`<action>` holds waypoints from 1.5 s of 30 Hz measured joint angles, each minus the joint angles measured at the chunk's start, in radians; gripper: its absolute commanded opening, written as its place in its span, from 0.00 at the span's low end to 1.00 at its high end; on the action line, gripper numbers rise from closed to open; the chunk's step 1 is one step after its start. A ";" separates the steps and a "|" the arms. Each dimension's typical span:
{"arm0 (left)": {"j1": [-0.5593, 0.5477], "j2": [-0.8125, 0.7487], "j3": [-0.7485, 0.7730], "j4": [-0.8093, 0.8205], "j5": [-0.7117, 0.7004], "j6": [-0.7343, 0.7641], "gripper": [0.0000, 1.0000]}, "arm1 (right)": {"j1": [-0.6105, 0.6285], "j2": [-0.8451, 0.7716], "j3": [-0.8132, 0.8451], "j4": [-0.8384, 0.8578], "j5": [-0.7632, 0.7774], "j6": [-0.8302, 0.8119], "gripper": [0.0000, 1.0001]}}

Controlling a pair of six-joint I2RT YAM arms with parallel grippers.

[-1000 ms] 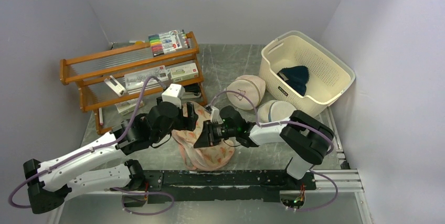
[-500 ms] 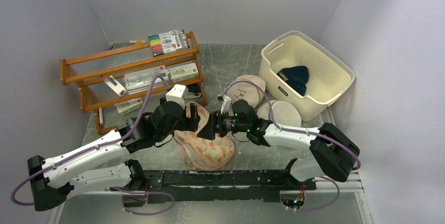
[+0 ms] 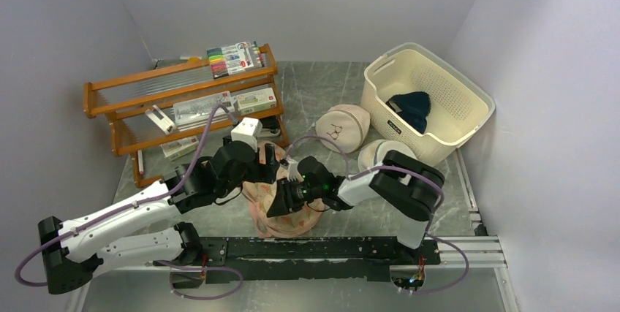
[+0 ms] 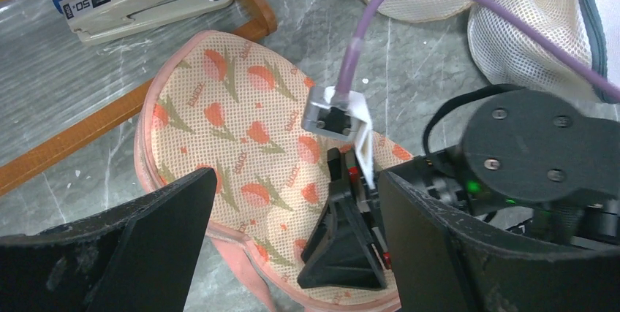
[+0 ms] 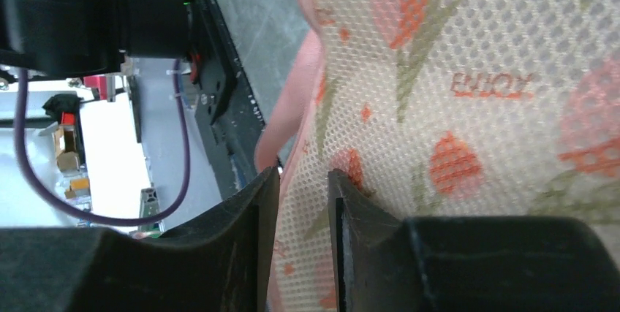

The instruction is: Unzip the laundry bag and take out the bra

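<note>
**A:** What is seen nearest, in front of the orange wooden rack (image 3: 117, 135)?

**B:** A black mounting rail (image 3: 314, 248) is laid along the near edge of the grey marbled surface (image 3: 322, 89). Between that rail and the rack's near foot, a flat cream-peach mesh laundry bag with red-orange flower print and pink edging (image 4: 241, 144) is spread on the surface. One lobe is set just beside the rack's bottom bar.

**A:** How is the right end effector (image 5: 301, 177) set?

**B:** It is brought down on the lobe farther from the rack. Its fingers are drawn almost together, and the pink-edged mesh of the laundry bag is pinched in the narrow gap between them.

**A:** And the left end effector (image 4: 296, 175)?

**B:** It is spread wide above the lobe nearer the rack. The fabric is not touched.

**A:** What is found at the rack itself?

**B:** A grey-and-blue stapler (image 4: 146, 5) is tucked in at its bottom, and packs of coloured markers (image 3: 234, 56) are laid on top.

**A:** And farther off?

**B:** To the right of the rack, a round pale dome bag (image 3: 342, 128) marked with a dark line drawing is set near. A white mesh dome bag (image 3: 376, 153) with dark trim is placed just beside it. Well apart from the rack, by the right wall, a cream perforated plastic basket (image 3: 457, 96) is placed, with a dark blue fabric item (image 3: 411, 107) inside.
</note>
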 measured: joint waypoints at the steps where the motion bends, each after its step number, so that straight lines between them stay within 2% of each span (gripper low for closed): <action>1: 0.000 -0.003 0.000 0.000 0.000 0.000 0.93 | 0.000 0.030 0.006 0.019 -0.005 0.007 0.28; 5: 0.001 -0.017 0.000 -0.002 0.000 -0.003 0.94 | -0.005 0.095 0.014 0.059 -0.023 0.027 0.28; 8: 0.002 -0.027 0.000 -0.008 0.000 -0.008 0.95 | -0.010 0.074 0.014 0.039 -0.018 0.019 0.35; 11: 0.002 -0.034 -0.001 -0.012 -0.001 -0.011 0.96 | -0.019 -0.020 0.013 -0.060 0.022 -0.025 0.44; 15: 0.003 -0.017 -0.009 -0.007 0.000 -0.011 0.98 | -0.055 -0.224 0.026 -0.245 0.121 -0.126 0.53; 18: 0.007 0.024 -0.020 0.012 0.008 -0.010 1.00 | -0.145 -0.394 0.035 -0.365 0.184 -0.193 0.56; 21: 0.045 0.060 -0.052 0.046 0.047 0.002 0.99 | -0.312 -0.547 0.039 -0.481 0.228 -0.244 0.59; 24: 0.143 0.085 -0.070 0.068 0.118 0.027 0.98 | -0.472 -0.653 0.076 -0.630 0.296 -0.305 0.68; 28: 0.301 0.112 -0.043 0.090 0.211 0.082 0.98 | -0.560 -0.739 0.188 -0.829 0.412 -0.388 0.81; 32: 0.455 0.132 0.086 0.082 0.303 0.148 0.99 | -0.593 -0.819 0.340 -0.983 0.571 -0.453 0.89; 36: 0.591 0.138 0.321 0.070 0.358 0.208 1.00 | -0.595 -0.883 0.514 -1.090 0.708 -0.496 0.99; 40: 0.621 0.127 0.552 0.059 0.358 0.262 0.99 | -0.595 -0.984 0.661 -1.121 0.794 -0.555 1.00; 45: 0.621 0.026 0.709 0.063 0.348 0.317 0.98 | -0.595 -1.149 0.756 -1.067 0.841 -0.636 1.00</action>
